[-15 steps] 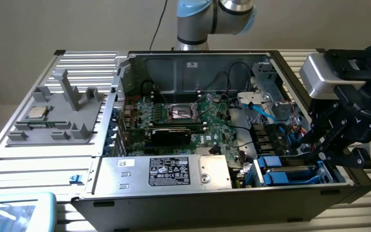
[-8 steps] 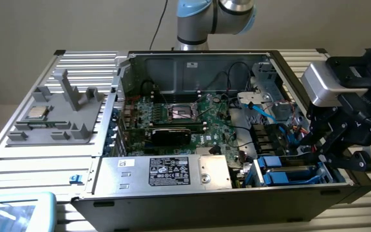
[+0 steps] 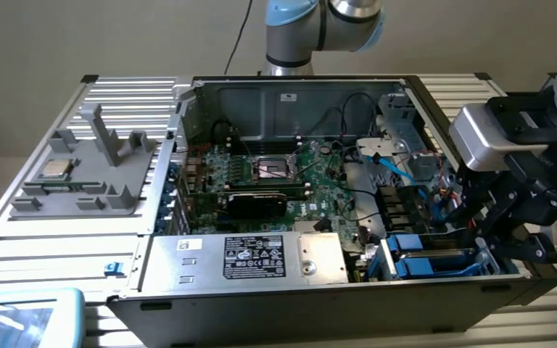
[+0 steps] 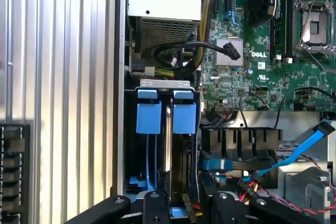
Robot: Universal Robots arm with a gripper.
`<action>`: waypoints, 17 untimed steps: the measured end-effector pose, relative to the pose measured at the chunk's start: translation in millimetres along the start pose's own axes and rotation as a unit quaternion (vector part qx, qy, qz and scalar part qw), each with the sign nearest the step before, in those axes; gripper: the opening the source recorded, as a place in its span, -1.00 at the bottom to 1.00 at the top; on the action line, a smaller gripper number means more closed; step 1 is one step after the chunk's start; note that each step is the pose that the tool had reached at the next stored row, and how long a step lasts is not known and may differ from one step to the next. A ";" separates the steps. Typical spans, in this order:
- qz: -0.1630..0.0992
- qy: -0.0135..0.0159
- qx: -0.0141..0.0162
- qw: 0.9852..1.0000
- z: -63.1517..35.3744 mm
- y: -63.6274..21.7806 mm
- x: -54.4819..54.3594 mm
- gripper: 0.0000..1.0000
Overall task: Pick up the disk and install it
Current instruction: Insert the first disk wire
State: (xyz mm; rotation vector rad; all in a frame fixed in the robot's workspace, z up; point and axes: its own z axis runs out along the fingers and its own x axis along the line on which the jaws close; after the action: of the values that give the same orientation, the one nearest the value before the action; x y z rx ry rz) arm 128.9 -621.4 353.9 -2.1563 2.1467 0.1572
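End effector hangs over the near corner of the open computer case, at the exterior view's right. Its black fingers stand partly closed, most likely with something gripped between them. Whether they touch the frame below, cannot tell.

Directly beneath is the drive bay. The disk sits in it on edge, with its grey metal side showing between two bright blue carrier tabs that lie side by side. Loose wires, red, yellow and black, crowd the bay's end nearest the fingers.

Just beside the bay is a black plastic shroud, and a flat blue cable runs across above it.

Farther in, the green motherboard lies flat on the case floor with its processor socket open. The silver power supply, black label up, lies along the near wall.

Outside the case, at the exterior view's left, a grey fixture stands on the slatted metal tabletop. A small square silver chip rests on it, well apart from the end effector.

Beyond the far wall of the case stands the arm's blue-and-silver column.
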 end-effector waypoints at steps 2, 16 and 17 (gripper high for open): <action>-0.007 -0.001 -0.001 1.000 2.9 0.0 1.0 -0.29; -0.023 -0.046 -0.002 0.999 5.0 -7.0 9.3 -0.29; -0.023 -0.050 -0.002 0.998 5.0 -7.0 11.2 -0.29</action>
State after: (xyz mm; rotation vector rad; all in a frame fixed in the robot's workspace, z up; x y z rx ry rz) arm 136.0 -631.8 347.4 -2.1505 2.0430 0.2596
